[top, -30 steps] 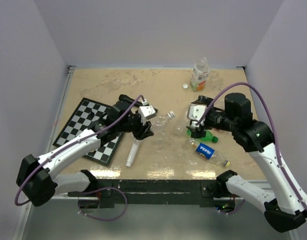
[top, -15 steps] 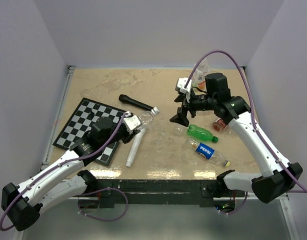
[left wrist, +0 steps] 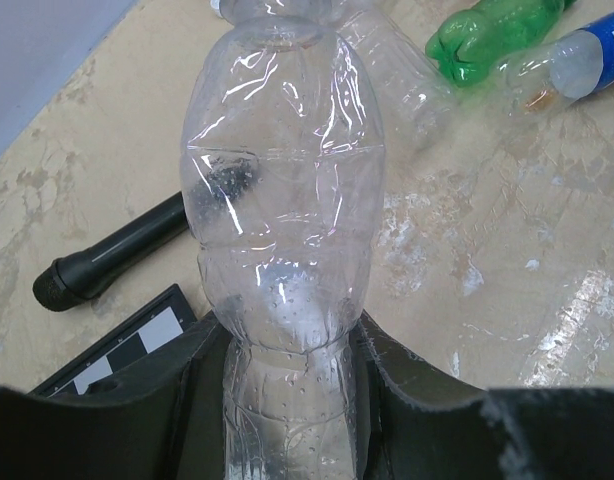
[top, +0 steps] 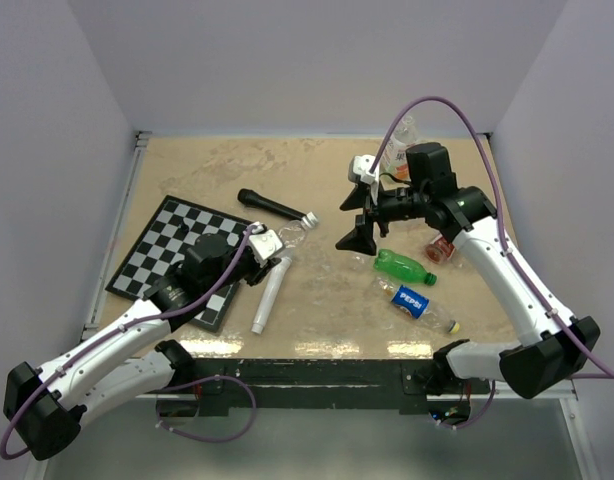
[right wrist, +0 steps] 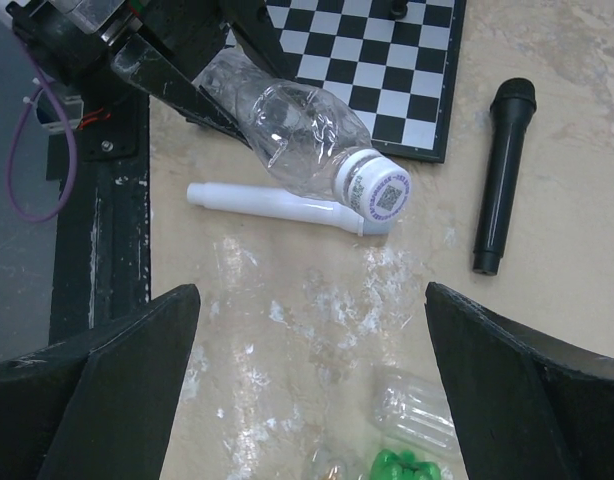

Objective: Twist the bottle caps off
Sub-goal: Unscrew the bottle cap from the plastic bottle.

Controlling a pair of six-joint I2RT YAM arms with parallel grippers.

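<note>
My left gripper (top: 264,246) is shut on the lower body of a clear plastic bottle (top: 287,232), which it holds tilted over the corner of the chessboard. In the left wrist view the bottle (left wrist: 287,200) fills the space between the fingers (left wrist: 187,400). Its white cap (right wrist: 375,190) carries a printed code label and is still on the neck, pointing toward my right gripper (top: 355,228). That gripper hangs open above the table with nothing between its fingers (right wrist: 107,370), a short way from the cap (top: 309,217).
A white cylindrical microphone (top: 270,290) lies under the held bottle, and a black microphone (top: 272,206) lies behind it. The chessboard (top: 167,245) is at the left. A green bottle (top: 402,266), a Pepsi bottle (top: 417,303) and a crushed clear bottle (right wrist: 417,410) lie at the right.
My left gripper has drawn back toward the near left with the clear bottle. The right gripper has moved left toward the clear bottle. Over the last half second almost nothing moved.
</note>
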